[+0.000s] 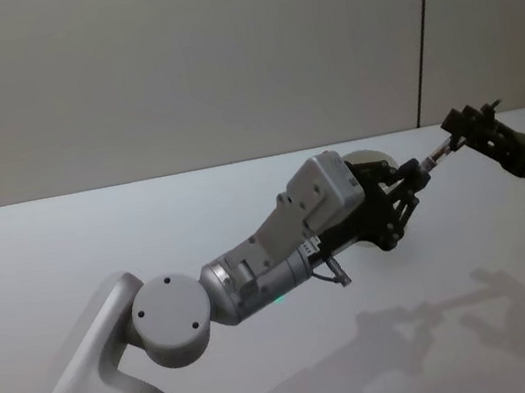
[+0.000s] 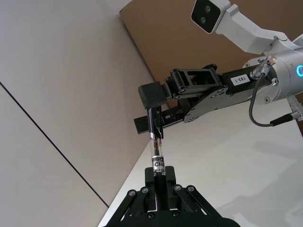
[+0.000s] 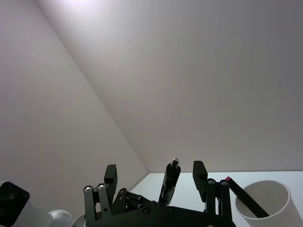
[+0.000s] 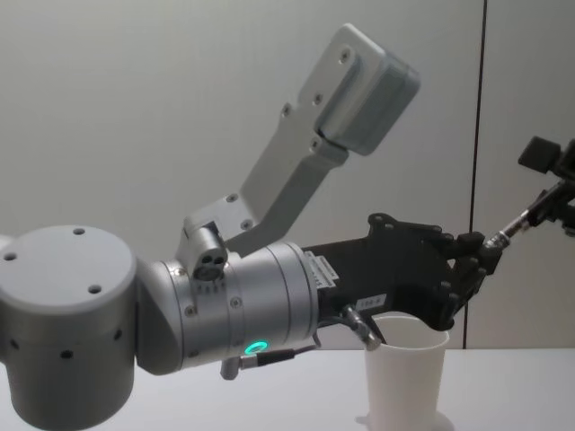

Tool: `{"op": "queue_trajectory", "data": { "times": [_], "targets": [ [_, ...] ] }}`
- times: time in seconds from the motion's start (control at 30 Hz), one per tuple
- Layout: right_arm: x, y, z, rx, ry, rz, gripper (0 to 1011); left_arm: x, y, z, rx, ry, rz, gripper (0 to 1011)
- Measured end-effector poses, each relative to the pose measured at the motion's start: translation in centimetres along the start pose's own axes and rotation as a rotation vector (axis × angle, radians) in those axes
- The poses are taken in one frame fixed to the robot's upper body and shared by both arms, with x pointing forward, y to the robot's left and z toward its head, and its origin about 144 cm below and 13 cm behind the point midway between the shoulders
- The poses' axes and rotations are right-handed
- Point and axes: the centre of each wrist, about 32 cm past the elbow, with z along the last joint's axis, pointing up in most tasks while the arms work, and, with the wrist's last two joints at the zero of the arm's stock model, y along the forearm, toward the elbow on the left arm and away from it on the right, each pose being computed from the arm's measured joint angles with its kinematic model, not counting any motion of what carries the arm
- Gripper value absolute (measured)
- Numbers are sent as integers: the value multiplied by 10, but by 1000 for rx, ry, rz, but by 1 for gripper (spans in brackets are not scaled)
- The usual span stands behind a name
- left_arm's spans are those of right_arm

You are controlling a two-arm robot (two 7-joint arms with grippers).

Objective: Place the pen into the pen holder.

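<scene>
Left gripper pinching the lower barrel of the pen, slim and clear with a black printed band, held aloft above the white bench; right gripper open around the other end at 12 o'clock. Left arm stretched forward, right reaching in from 3 o'clock. Below, just beside the left gripper: the pen holder, a white tapered paper cup, upright.

The left arm was silver-grey, with round joint caps dotted by small screws, a green ring light and a printed label behind its black linkage gripper. The right gripper was black too, marked "103-1", with a dark cable looping behind its jaws.
</scene>
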Motion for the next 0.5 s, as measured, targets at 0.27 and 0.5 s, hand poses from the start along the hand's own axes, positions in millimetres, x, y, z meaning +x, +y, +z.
{"op": "queue_trajectory", "data": {
  "times": [0.27,0.5],
  "targets": [
    [3,-3,1,7,5,17,1002,0,0,0,0,0,0,137],
    [4,-7,1,10,8,29,1002,0,0,0,0,0,0,137]
  ]
}}
